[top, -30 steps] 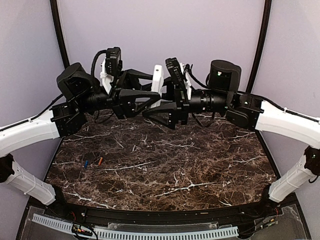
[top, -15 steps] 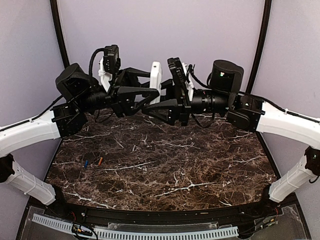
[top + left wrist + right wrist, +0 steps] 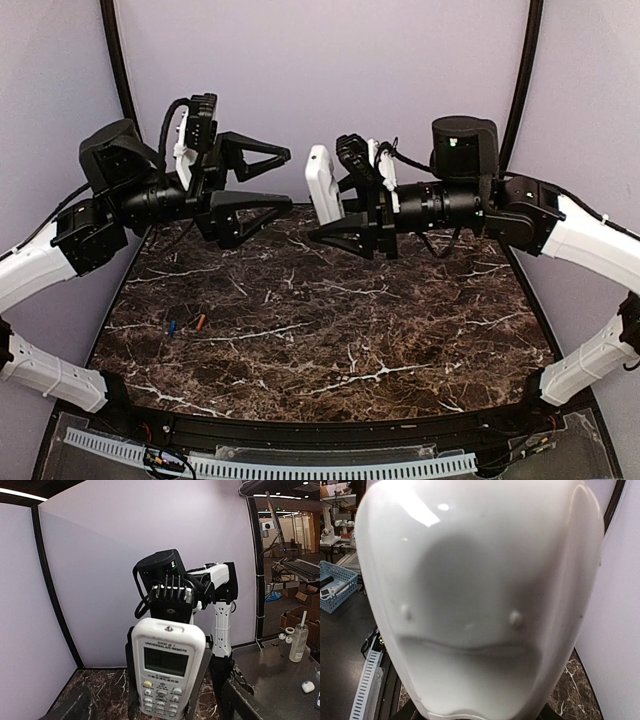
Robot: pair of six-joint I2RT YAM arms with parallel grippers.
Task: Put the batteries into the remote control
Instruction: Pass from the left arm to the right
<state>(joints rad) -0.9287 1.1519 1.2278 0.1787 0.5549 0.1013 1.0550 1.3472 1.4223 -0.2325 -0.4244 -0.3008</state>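
- Top external view: one remote control (image 3: 321, 185) is in the air above the far part of the counter (image 3: 350, 330), standing upright on its end.
- The right gripper (image 3: 330, 195) is closed on the remote control, one finger above it and one below in this view.
- The left gripper (image 3: 288, 180) is just to the left of the remote control and apart from it. Its two fingers are spread wide and hold nothing.
- Two batteries lie on the counter near its left edge, well apart from both grippers. One is blue (image 3: 171, 327) and one orange-red (image 3: 200, 322), and they lie close together.
- Only this view shows the batteries and both grippers together.
- Left wrist view: only here does the front of the remote control show, with one dark screen and rows of buttons below it. Dark fingers of the right gripper flank its sides, and the right arm (image 3: 220, 580) rises behind it.
- A clear bottle (image 3: 298, 642) stands on a separate surface at the right.
- Right wrist view: the plain white back of the remote control fills nearly the whole view, too close to make out detail. A blue basket (image 3: 335, 592) sits off to the left.
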